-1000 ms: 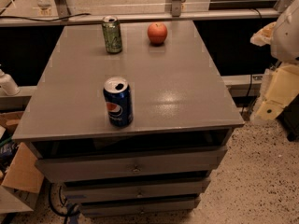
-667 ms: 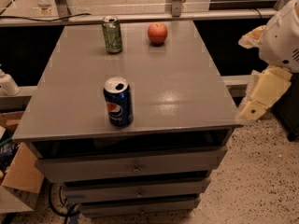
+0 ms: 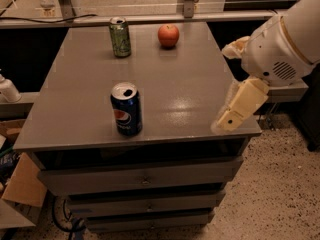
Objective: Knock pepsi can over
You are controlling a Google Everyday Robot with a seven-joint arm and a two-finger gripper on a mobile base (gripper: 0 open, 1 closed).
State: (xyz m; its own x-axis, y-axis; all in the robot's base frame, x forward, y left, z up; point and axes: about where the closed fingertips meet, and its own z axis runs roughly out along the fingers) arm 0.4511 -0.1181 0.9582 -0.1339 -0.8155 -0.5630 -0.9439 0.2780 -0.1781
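The pepsi can stands upright near the front left of the grey table top. It is dark blue with the round logo and an opened silver top. My gripper hangs over the table's right edge, well to the right of the can and not touching it. Its cream fingers stand apart, open and empty. The white arm housing fills the right side of the camera view.
A green can and a red apple stand at the back of the table. Drawers lie below the top. A cardboard box and cables sit on the floor at left. A white bottle stands at far left.
My arm and gripper have moved left, from beside the table to over its right edge. The pepsi can, the green can and the apple have not moved.
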